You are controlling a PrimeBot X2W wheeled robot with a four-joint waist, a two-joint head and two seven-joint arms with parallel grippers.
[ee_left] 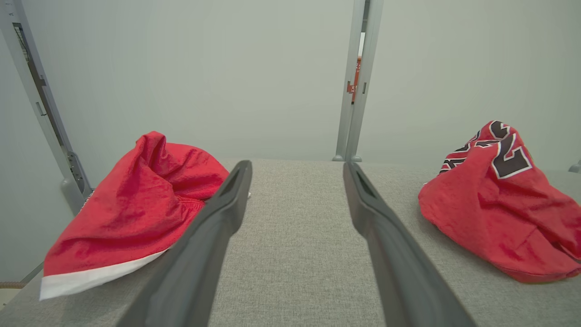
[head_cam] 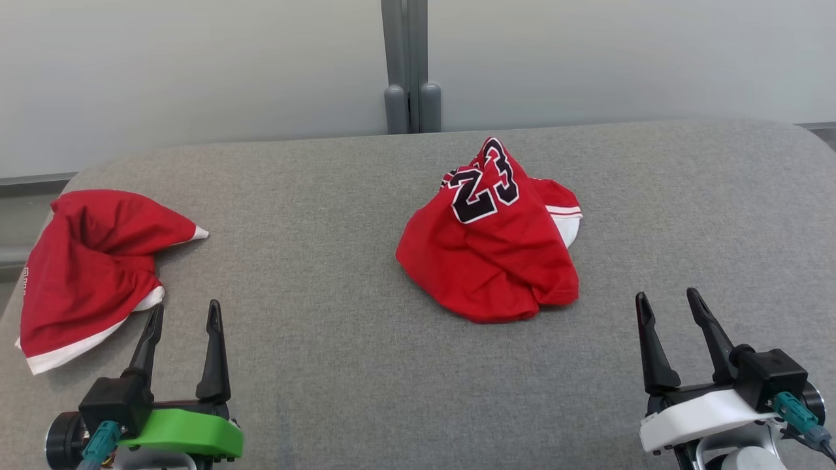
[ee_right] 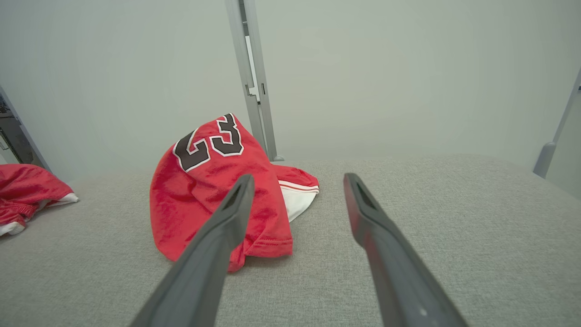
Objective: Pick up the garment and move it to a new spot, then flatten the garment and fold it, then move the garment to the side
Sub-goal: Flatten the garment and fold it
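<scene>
A crumpled red garment (head_cam: pixel 496 261) with a black "23" lies bunched a little right of the middle of the grey padded table (head_cam: pixel 326 228). It appears at the right of the left wrist view (ee_left: pixel 494 213) and left of centre in the right wrist view (ee_right: pixel 199 195). My left gripper (head_cam: pixel 185 308) stands open at the near left, empty, its fingers (ee_left: pixel 218 227) apart over bare table. My right gripper (head_cam: pixel 667 295) stands open at the near right, empty, to the right of and nearer than the garment, apart from it.
A second red garment with a white hem (head_cam: pixel 85 267) lies heaped at the table's left edge, just beyond and left of my left gripper. A grey post (head_cam: pixel 405 65) stands behind the table's far edge against a pale wall. Bare table stretches between the two garments.
</scene>
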